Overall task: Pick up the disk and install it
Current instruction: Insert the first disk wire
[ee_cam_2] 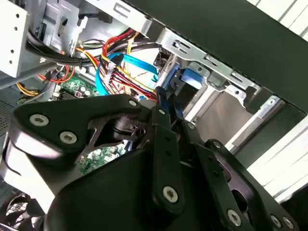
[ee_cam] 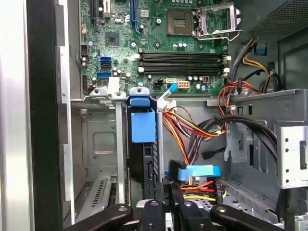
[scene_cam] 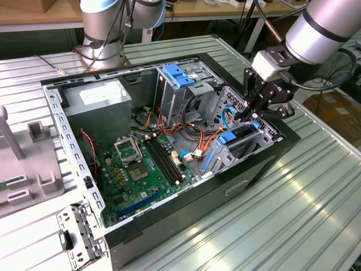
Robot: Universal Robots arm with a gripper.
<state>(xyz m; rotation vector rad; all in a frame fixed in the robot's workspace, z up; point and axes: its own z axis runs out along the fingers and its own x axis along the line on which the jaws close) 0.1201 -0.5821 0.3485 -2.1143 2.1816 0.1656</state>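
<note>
The disk [scene_cam: 241, 137], a dark slab in a light-blue carrier, stands on edge in the metal drive cage [scene_cam: 225, 158] at the corner of the open computer case on the exterior view's right. In the first wrist view the disk [ee_cam: 143, 126] sits between the cage's rails, its blue end toward the motherboard. My gripper [scene_cam: 252, 117] reaches down into the cage from the exterior view's right. Its black fingers [ee_cam: 168, 192] are drawn together on the disk's near end. In the second wrist view my gripper [ee_cam_2: 168, 115] pinches the carrier's blue edge [ee_cam_2: 166, 94].
The case holds a green motherboard [scene_cam: 141, 175], a grey power supply [scene_cam: 101, 104], an upper bay with a blue bracket [scene_cam: 179, 75], and loose red, orange and blue cables [scene_cam: 197, 149] beside the cage. A second arm's base [scene_cam: 104, 34] stands behind. A grey fixture [scene_cam: 34, 164] sits at the exterior view's left.
</note>
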